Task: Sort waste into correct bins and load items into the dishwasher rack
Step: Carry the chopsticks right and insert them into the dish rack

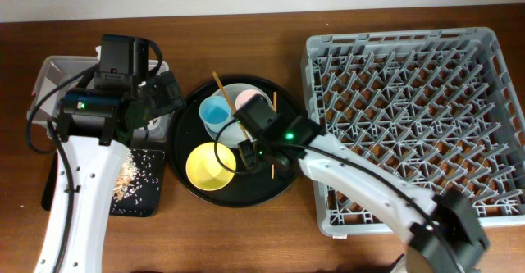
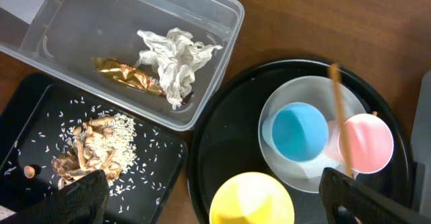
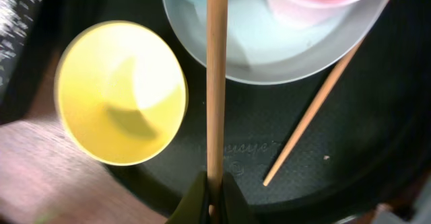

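Observation:
My right gripper [image 1: 249, 147] [image 3: 214, 192] is shut on one wooden chopstick [image 3: 216, 83], which slants up over the pale plate [image 3: 269, 56] between the blue cup [image 1: 216, 111] and the pink cup [image 1: 246, 99]. The second chopstick [image 3: 322, 106] [image 1: 272, 138] lies on the round black tray [image 1: 271, 187]. The yellow bowl [image 1: 211, 165] [image 3: 121, 93] stands on that tray too. My left gripper [image 1: 162, 93] [image 2: 222, 204] is open and empty, above the tray's left edge. The clear tub [image 2: 222, 22] holds the white tissue [image 2: 174, 57] and the foil wrapper [image 2: 128, 76]. The shallow black tray [image 2: 161, 163] holds food scraps [image 2: 87, 150].
The grey dishwasher rack [image 1: 410, 125] stands at the right, with nothing in it, its left wall close to the round tray. The clear tub [image 1: 49, 76] and shallow black tray [image 1: 139, 199] sit at the left, partly under my left arm.

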`<state>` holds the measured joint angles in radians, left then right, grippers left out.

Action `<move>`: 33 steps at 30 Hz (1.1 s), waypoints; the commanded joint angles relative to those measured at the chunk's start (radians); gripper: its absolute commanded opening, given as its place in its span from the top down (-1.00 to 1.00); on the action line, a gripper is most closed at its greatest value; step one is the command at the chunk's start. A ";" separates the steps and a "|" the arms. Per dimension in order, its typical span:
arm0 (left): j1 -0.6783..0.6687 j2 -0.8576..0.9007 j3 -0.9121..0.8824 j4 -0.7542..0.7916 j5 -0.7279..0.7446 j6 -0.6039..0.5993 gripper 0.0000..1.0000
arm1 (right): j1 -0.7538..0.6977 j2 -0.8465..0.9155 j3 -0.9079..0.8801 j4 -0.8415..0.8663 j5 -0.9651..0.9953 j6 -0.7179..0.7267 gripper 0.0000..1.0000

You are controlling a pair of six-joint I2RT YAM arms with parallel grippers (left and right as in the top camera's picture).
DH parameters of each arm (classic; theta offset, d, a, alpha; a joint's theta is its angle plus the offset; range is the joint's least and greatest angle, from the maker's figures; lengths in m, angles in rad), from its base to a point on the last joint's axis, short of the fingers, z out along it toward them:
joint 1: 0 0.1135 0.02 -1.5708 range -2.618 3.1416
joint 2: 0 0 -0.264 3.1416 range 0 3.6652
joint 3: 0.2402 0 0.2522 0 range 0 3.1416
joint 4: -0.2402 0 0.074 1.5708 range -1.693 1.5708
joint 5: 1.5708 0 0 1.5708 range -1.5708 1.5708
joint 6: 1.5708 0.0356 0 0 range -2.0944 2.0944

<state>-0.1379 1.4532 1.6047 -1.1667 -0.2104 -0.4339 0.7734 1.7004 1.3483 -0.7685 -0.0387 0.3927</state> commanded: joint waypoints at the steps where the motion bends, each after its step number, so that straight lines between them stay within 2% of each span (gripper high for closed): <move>1: 0.002 0.002 0.005 -0.001 -0.004 0.008 -0.98 | 0.002 -0.098 0.018 -0.011 0.055 0.016 0.92; 4: 0.002 0.002 0.004 -0.001 -0.004 0.008 -0.98 | -0.077 -0.208 0.019 -0.100 0.102 0.002 0.92; 7: 0.002 0.002 0.005 -0.001 -0.004 0.008 -0.98 | -0.261 -0.273 0.019 -0.275 0.103 -0.087 0.92; 10: 0.002 0.002 0.005 -0.001 -0.004 0.008 -0.98 | -0.484 -0.262 0.019 -0.402 0.095 -0.184 0.91; 12: 0.002 0.002 0.005 -0.001 -0.004 0.008 -0.98 | -0.568 -0.235 0.011 -0.433 0.075 -0.207 0.92; 21: 0.002 0.002 0.005 -0.001 -0.004 0.008 -0.98 | -0.597 -0.100 -0.020 -0.428 0.049 -0.232 0.89; 22: 0.002 0.002 0.005 -0.001 -0.004 0.008 -0.98 | -0.597 -0.088 -0.020 -0.428 0.051 -0.232 0.74; 25: 0.002 0.002 0.005 -0.001 -0.004 0.008 -0.98 | -0.597 -0.075 -0.020 -0.424 0.063 -0.232 0.49; 29: 0.002 0.002 0.005 -0.001 -0.004 0.008 -0.98 | -0.597 -0.075 -0.011 -0.424 0.076 -0.231 0.42; 31: 0.002 0.002 0.005 -0.001 -0.004 0.008 -0.99 | -0.597 -0.077 0.063 -0.485 0.017 -0.231 0.45; 33: 0.002 0.002 0.005 -0.001 -0.004 0.008 -0.98 | -0.593 -0.083 0.175 -0.564 -0.142 -0.232 0.46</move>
<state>-0.1379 1.4532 1.6047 -1.1683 -0.2100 -0.4339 0.1825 1.6276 1.4055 -1.2896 -0.0257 0.1577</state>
